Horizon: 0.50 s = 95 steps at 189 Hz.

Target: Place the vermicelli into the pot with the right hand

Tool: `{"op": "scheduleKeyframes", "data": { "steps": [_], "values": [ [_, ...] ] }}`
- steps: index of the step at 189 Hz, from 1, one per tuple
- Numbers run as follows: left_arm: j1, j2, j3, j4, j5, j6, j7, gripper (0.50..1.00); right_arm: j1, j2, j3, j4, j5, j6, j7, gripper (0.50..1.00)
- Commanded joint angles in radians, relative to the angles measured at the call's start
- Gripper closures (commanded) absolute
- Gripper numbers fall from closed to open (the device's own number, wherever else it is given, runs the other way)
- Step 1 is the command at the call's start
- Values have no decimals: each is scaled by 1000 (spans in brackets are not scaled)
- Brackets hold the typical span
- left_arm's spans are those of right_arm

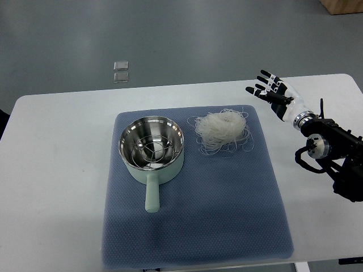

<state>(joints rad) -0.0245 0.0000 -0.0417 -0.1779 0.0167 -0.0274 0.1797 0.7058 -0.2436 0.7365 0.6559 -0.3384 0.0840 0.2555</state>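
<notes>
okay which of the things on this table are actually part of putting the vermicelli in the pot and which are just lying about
Part of the job:
vermicelli, a loose nest on the mat
pot, empty, left of the vermicelli
right hand, open, above the table's right side

Just lying about:
blue mat under both
two small squares on the floor beyond the table

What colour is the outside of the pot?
Pale mint green, handle included; the pot is shiny steel inside. Top view shows it.
</notes>
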Motion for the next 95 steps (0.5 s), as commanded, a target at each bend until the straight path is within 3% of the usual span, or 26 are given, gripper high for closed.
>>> {"op": "scheduleKeyframes", "data": {
  "steps": [1, 40, 95],
  "values": [
    [0, 0, -1, 0, 0, 0, 0, 500, 20, -2, 0, 10, -88, 2, -1, 572],
    [0, 0, -1, 0, 0, 1, 0, 500, 120, -51, -54, 34, -393, 92, -1, 574],
    [0, 0, 2, 1, 0, 6, 0, 500, 340, -157, -376, 110, -668, 229, 36, 574]
  ]
}}
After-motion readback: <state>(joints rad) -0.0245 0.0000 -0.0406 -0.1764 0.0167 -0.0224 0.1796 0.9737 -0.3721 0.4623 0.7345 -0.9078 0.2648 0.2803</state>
